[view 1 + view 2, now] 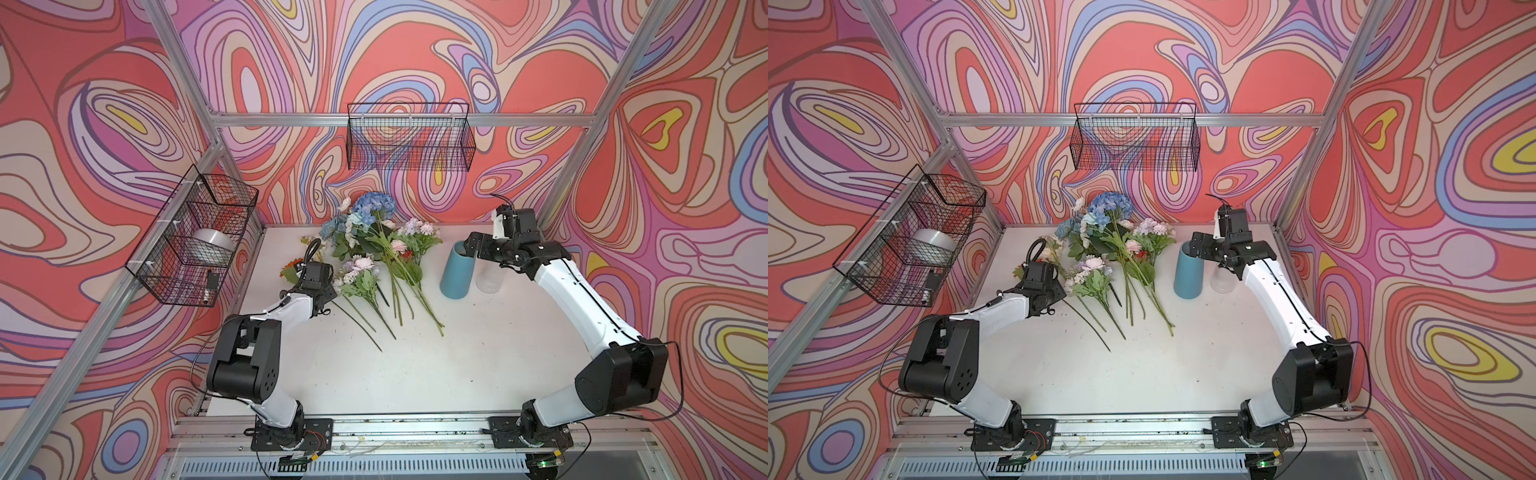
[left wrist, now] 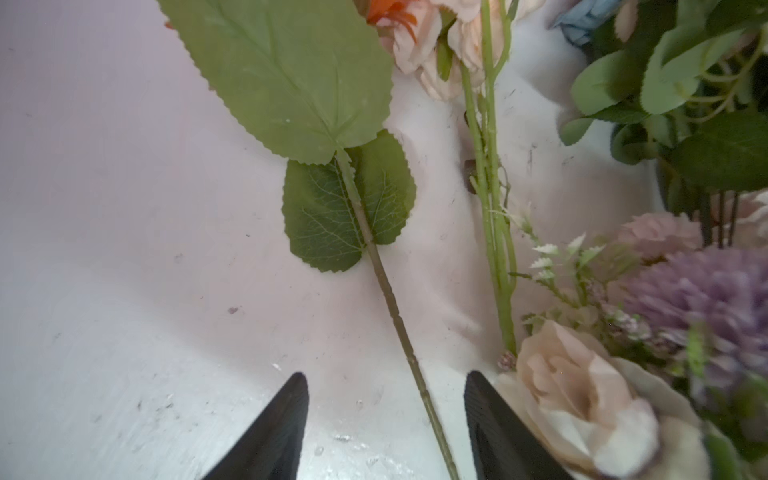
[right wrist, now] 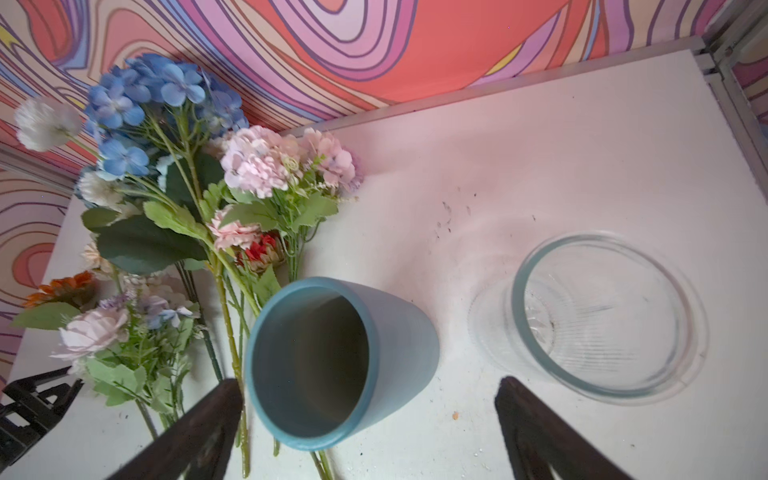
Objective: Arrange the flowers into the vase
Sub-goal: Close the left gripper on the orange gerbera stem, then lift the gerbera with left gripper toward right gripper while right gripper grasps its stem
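Probably light and floppy, the flowers (image 1: 374, 249) lie on the table (image 1: 457, 365) beside the blue vase (image 1: 455, 274); the left gripper (image 2: 384, 374), jaws apart, straddles 1 stiff bare stem (image 2: 395, 316), likely the best hold, while the right gripper (image 3: 369, 379) gapes empty.

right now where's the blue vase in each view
Both top views: the blue vase stands right of the flowers, right of centre.
Left wrist: not in it.
Right wrist: lower middle, mouth toward the camera.
Shared landmark: the clear glass jar next to the vase.
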Robot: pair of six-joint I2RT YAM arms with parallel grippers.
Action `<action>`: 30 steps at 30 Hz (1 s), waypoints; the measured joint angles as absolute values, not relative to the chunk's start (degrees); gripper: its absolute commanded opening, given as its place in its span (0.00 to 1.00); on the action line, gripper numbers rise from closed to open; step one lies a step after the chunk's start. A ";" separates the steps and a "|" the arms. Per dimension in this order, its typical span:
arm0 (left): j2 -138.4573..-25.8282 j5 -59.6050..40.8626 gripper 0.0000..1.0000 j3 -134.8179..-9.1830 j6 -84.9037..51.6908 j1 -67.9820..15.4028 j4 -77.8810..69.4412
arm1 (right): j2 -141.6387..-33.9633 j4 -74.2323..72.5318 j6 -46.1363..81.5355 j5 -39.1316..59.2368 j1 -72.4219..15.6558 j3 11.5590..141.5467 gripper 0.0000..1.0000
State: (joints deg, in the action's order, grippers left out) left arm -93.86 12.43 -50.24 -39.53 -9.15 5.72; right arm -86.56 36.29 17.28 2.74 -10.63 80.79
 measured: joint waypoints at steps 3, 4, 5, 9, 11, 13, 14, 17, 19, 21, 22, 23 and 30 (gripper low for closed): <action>-97.25 11.77 0.62 -53.12 -40.75 -9.17 7.22 | -86.35 34.35 17.30 2.81 -10.63 78.89 0.98; -98.24 11.73 0.61 -54.15 -41.15 -9.17 7.70 | -86.30 33.82 17.30 2.92 -10.63 78.72 0.98; -99.18 11.73 0.61 -55.16 -41.65 -9.17 7.92 | -86.30 33.32 17.30 3.11 -10.63 78.72 0.98; -100.88 11.99 0.60 -56.36 -43.48 -9.15 7.97 | -86.24 31.42 17.26 4.19 -10.63 78.72 0.98; -101.89 12.05 0.59 -56.40 -44.21 -9.15 7.97 | -86.17 30.89 17.26 4.49 -10.66 78.72 0.99; -103.46 12.36 0.56 -56.75 -44.75 -8.99 7.86 | -85.67 30.39 17.21 4.69 -10.63 78.39 0.98; -104.05 12.43 0.51 -57.49 -45.10 -8.88 7.88 | -85.19 30.26 17.21 4.78 -10.63 78.17 0.99; -105.91 12.01 0.31 -59.57 -46.39 -8.14 7.49 | -83.22 30.00 17.10 4.97 -10.63 77.47 0.98; -106.39 12.08 0.17 -59.86 -47.20 -7.75 6.94 | -81.76 29.78 17.02 4.97 -10.63 77.19 0.98; -106.39 12.49 0.08 -59.46 -47.86 -7.44 6.79 | -80.20 29.12 16.99 4.99 -10.63 76.75 0.98; -106.32 12.88 0.05 -59.05 -48.16 -7.42 6.42 | -79.53 28.86 16.99 5.02 -10.63 76.51 0.98; -106.24 13.19 0.00 -58.63 -48.42 -7.42 5.91 | -78.81 28.51 16.99 5.06 -10.63 76.23 0.98; -104.75 13.63 0.00 -56.42 -48.86 -7.07 4.36 | -77.47 26.33 17.02 5.82 -10.63 75.64 0.98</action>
State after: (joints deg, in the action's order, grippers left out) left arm -104.75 13.63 -56.42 -48.86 -7.07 4.36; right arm -77.47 26.33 17.02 5.82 -10.63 75.64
